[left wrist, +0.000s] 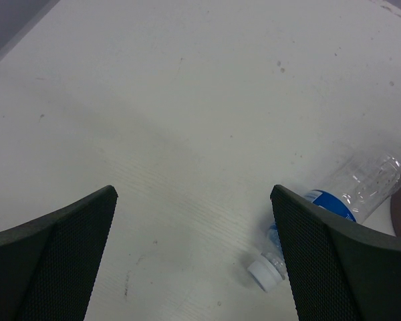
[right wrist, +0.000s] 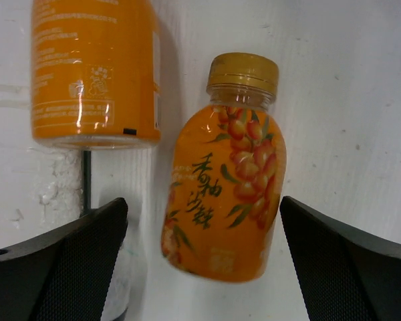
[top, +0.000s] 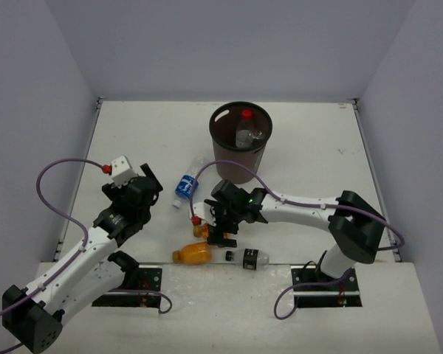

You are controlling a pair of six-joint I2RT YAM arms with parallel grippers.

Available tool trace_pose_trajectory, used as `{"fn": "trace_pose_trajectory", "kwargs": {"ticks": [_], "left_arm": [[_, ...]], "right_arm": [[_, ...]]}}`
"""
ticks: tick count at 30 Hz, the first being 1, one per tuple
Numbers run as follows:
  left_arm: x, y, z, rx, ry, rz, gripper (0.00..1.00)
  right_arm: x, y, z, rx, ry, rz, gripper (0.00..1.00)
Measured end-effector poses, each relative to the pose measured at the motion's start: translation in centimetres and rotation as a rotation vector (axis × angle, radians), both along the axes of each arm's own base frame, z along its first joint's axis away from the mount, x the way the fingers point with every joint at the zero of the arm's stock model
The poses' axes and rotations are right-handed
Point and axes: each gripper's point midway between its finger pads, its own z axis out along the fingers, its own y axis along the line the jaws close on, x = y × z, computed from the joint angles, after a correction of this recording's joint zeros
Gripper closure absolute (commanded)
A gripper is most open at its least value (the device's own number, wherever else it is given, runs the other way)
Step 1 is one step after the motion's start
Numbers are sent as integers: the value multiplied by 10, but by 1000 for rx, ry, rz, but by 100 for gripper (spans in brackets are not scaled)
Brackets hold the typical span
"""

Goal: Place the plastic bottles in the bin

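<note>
The white table (top: 310,147) is carrying all items. The bin (top: 236,166) is standing upright at the far centre of the table. It is holding two bottles: the red-capped bottle (top: 246,114) and the clear bottle (top: 252,137).

The left gripper (left wrist: 194,254) is hovering over bare table with its jaws spread wide and nothing between them. The right gripper (right wrist: 204,261) is pointing down near the front of the table. Its jaws are also wide apart and are straddling the first orange bottle (right wrist: 224,194). A gap is showing on one side, so nothing is gripped.

The blue-labelled bottle (left wrist: 334,204) is lying on its side between the left gripper and the bin, with its white cap (left wrist: 266,273) pointing toward the arms. The first orange bottle is lying flat, gold cap away from the wrist camera. The second orange bottle (right wrist: 93,67) is lying just beside it, apart from it. The black-capped bottle (top: 249,257) is lying on its side near the front edge, near the second orange bottle.
</note>
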Motion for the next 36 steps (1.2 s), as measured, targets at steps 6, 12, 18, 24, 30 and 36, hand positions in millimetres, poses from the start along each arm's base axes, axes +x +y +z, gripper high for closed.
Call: {"fn": "trace_pose_trajectory", "kwargs": {"ticks": [6,12,18,24,30,36], "left_arm": [[-3,2,4,-6,-11,2,0],[-4,3,10,-23,-39,2,0],[-5,3,10,-22,-35,0,0],[-3,-2,7,-29,-22,-25,0],[0,-10,8,-51,-28,-59,0],[3,-16,4,-49,-9,-87,0]], "right_arm": [[9,7,-34,-81,-47,-37,17],[34,13,-29,2,-163,-157,62],[49,3,-4,59,-267,-255,72],[73,-5,72,210,-417,-399,64],[111,-26,256,575,-606,-726,64],[157,-84,373,828,-670,-1024,63]]}}
